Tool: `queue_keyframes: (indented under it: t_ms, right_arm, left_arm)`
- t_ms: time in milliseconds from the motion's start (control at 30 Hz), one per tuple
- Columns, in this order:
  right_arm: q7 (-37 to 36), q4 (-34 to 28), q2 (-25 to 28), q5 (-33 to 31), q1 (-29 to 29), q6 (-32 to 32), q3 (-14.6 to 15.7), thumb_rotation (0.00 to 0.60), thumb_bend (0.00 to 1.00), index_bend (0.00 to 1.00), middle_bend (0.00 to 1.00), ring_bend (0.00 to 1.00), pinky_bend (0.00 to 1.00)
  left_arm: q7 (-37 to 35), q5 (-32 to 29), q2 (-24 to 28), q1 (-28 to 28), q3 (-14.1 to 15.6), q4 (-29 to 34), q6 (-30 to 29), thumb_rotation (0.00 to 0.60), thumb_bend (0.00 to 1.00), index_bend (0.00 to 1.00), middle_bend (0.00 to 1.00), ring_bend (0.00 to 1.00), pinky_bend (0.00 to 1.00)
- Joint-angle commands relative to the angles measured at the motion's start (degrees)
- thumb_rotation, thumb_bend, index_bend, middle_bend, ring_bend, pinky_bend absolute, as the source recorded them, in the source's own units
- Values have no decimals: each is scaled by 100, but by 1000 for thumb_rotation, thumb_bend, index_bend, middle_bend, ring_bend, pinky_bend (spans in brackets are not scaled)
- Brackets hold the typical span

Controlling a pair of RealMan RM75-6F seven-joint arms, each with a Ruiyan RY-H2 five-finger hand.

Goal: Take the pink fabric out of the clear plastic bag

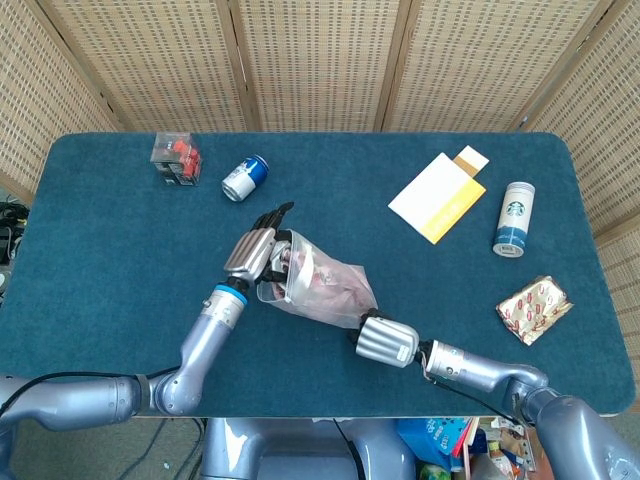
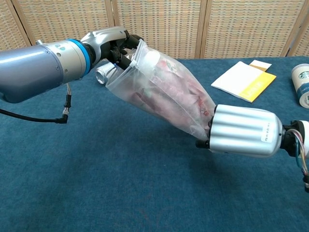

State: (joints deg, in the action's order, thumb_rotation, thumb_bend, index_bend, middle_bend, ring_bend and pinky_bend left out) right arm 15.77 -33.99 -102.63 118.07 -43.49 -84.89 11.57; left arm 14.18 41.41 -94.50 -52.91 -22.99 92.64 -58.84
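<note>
Looking down from the head view, the clear plastic bag (image 1: 318, 284) is seen stretched between both hands near the middle of the blue desk (image 1: 100, 240). Its open mouth is entered by the left hand's fingers, which are partly open. Its closed end is held by the right hand (image 1: 386, 341), though how those fingers lie cannot be told from above. The pink fabric (image 1: 325, 287) is seen inside the bag, none of it outside the mouth. Further off, a soda can (image 1: 244, 177) and a small clear box (image 1: 176, 157) are found toward the far left, a white and yellow booklet (image 1: 437, 196) and a coffee cup (image 1: 514, 218) toward the far right, and a foil packet (image 1: 534, 309) near the right edge.

Over to the chest view: the bag (image 2: 159, 92) is held up off the desk (image 2: 96, 183), slanting down from the left hand (image 2: 118, 46) to the right hand (image 2: 244, 130). The fabric (image 2: 186, 94) is bunched inside, toward the lower end. The bag's bottom corner is pinched at the right hand's dark fingertips (image 2: 203, 143).
</note>
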Motion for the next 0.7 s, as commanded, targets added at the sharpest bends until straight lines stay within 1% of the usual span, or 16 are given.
queue_keyframes:
  t_ms: [33,267,400,567,700]
  right_arm:
    - [-1,49,13,34,-8,-64,35,600,904,824,898,891,1000]
    - [31,201,154,33,57,-132,130,600,936,843,911,899,1000]
    - [65,243,377,-79,122,-89,124,600,943,851,915,903,1000]
    - [107,301,666,-223,207,-11,107,600,950,855,918,906,1000]
    - [149,414,948,-424,336,86,50,600,953,856,919,906,1000]
  left_arm:
    - [-38,26,5,12,3,-26,-5,600,442,766,0,0,0]
    - [-318,185,58,116,-41,-183,-42,600,442,767,0,0,0]
    - [-662,372,268,275,-153,-235,-62,600,442,766,0,0,0]
    - [-959,449,681,481,-320,-227,-70,600,442,767,0,0,0]
    - [-1279,529,1271,768,-474,-288,-31,600,442,766,0,0,0]
